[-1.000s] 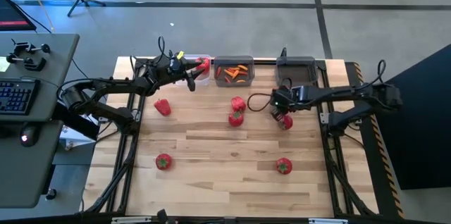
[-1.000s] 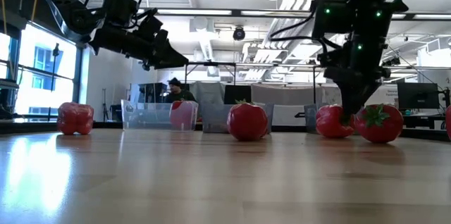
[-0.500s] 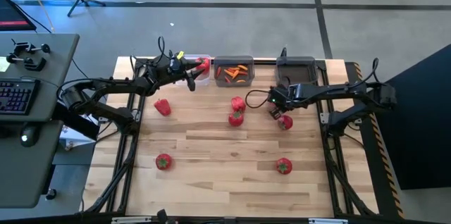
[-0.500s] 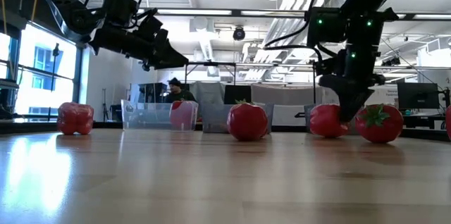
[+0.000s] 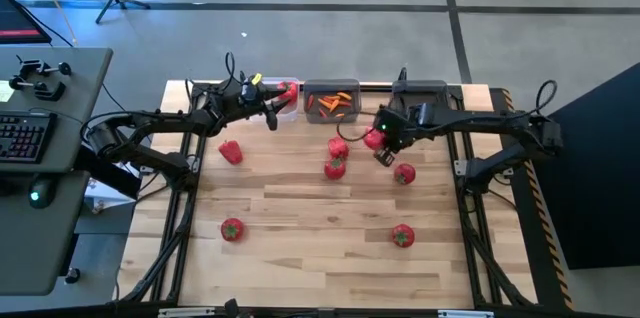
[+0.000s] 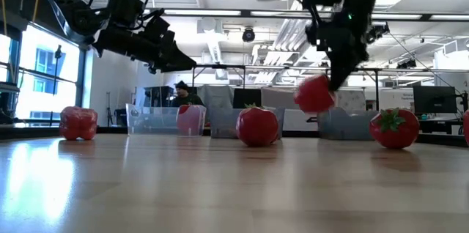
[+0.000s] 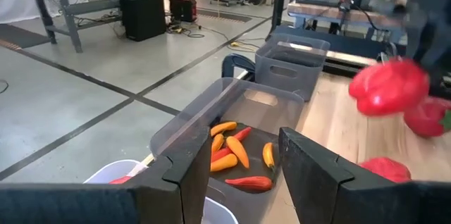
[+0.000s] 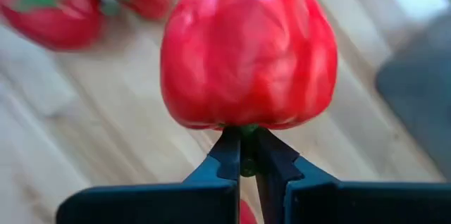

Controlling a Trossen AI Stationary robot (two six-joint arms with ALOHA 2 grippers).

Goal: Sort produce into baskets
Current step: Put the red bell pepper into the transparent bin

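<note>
The right gripper point(image 8: 243, 155) holds a red bell pepper point(image 8: 248, 51) by its green stem, the two fingers point(image 8: 271, 155) pinched tight on that stem so that the fruit body stays free of the grip. In the low view the pepper point(image 6: 315, 92) hangs clear above the worktop point(image 5: 310, 208), which lets it pass over the produce lying below without contact. In the high view it sits near the middle of the worktop's far half, just in front of the row of three baskets at the far edge. The clear basket point(image 5: 283, 100) at the left end already contains a red item, the middle dark basket point(image 5: 331, 101) contains orange and red carrot or chilli pieces point(image 7: 238, 155), and the right dark basket point(image 5: 421, 97) appears unfilled. The pepper's likely destination is therefore the clear basket, though this is a judgement. The left gripper point(image 7: 236, 155) waits above the near side of the clear basket with its fingers spread and nothing between them. Another pepper point(image 5: 230, 151) and several tomatoes point(image 5: 402, 235) remain loose on the worktop, so the sorting is only partly complete.
</note>
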